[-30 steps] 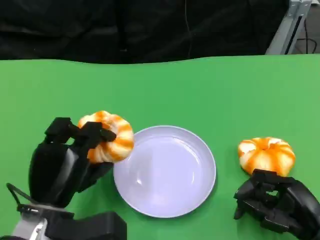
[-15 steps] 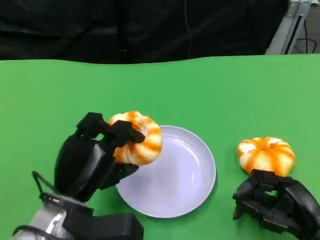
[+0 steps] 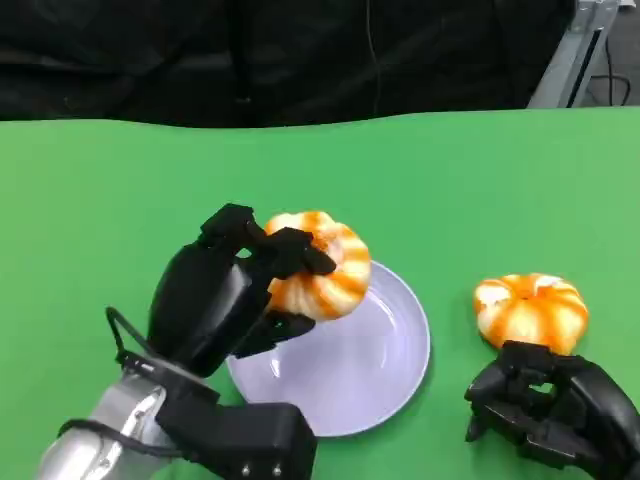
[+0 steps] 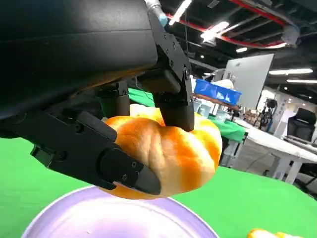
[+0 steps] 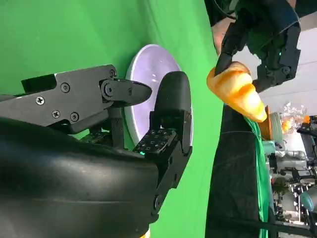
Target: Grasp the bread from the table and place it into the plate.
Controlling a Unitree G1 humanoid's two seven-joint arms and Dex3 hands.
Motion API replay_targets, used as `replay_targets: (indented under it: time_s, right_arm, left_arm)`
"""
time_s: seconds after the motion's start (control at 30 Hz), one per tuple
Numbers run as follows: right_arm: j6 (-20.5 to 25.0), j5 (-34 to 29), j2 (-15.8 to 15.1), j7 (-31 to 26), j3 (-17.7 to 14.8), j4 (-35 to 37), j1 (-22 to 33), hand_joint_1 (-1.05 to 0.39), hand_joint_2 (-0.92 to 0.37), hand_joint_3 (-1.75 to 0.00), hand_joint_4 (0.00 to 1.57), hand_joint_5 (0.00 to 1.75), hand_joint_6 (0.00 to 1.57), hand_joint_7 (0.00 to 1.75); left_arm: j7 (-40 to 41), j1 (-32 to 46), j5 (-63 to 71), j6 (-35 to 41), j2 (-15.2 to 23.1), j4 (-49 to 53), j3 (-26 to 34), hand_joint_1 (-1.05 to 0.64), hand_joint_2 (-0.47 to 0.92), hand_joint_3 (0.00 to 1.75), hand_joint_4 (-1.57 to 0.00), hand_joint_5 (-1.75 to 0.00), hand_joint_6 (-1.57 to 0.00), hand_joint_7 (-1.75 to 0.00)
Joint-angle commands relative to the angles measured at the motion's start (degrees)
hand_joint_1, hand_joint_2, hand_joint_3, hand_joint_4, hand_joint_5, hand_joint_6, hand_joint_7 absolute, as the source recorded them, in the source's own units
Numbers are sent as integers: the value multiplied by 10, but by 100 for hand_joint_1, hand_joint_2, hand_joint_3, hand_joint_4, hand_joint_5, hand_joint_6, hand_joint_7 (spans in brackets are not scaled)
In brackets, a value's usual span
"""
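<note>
Now, bread (image 3: pixel 322 265) in the left hand (image 3: pixel 228 290), above the plate (image 3: pixel 385 375).

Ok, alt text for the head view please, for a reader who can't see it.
The left hand holds an orange-striped bread roll above the rim of a lavender plate on a green table. A second roll lies right of the plate, just beyond the right hand.
</note>
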Motion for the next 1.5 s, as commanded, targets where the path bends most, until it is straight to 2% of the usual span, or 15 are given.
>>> replay_targets:
  time_s: [0.03,0.23,0.47,0.67,1.17,1.3,1.4,1.43,1.5]
  right_arm:
    - [-9,0,-4,-2,-2,5,-3,-5,-89,-34,64,143,75,99]
    - [-17,5,-1,8,-4,16,-7,-3,-91,-34,62,142,74,100]
    - [-22,5,-1,9,-4,16,-7,-5,-92,-34,63,140,74,99]
    - [-13,11,-1,16,-6,16,-7,-2,-92,-36,63,141,74,99]
    - [-14,8,-1,12,-6,17,-8,-6,-89,-35,62,143,74,100]
    - [-13,12,1,15,-7,18,-9,-6,-88,-36,62,143,74,101]
    - [-12,12,1,15,-7,17,-9,-6,-88,-37,62,144,74,102]
    - [-10,15,1,17,-7,18,-9,-5,-88,-37,62,144,74,102]
    - [-9,18,1,22,-8,20,-10,-4,-88,-38,61,144,73,101]
  left_arm:
    - [-34,-20,-22,-12,-9,29,-10,-6,89,7,-63,-154,-87,-95]
    - [-61,-49,-37,-34,-34,101,-28,-4,89,5,-60,-158,-82,-106]
    - [-65,-57,-43,-44,-39,127,-35,-5,92,4,-61,-152,-83,-98]
    - [-59,-60,-41,-51,-43,140,-35,-6,92,8,-58,-160,-80,-105]
    - [-70,-63,-46,-50,-43,159,-33,-5,92,8,-57,-157,-81,-103]
    - [-83,-67,-47,-48,-38,168,-34,-7,92,7,-59,-148,-86,-85]
    - [-87,-67,-48,-49,-38,170,-33,-7,92,7,-59,-147,-87,-81]
    - [-89,-70,-47,-50,-36,174,-33,-9,92,7,-58,-142,-86,-78]
    - [-91,-73,-44,-47,-34,179,-33,-15,92,5,-61,-118,-89,-56]
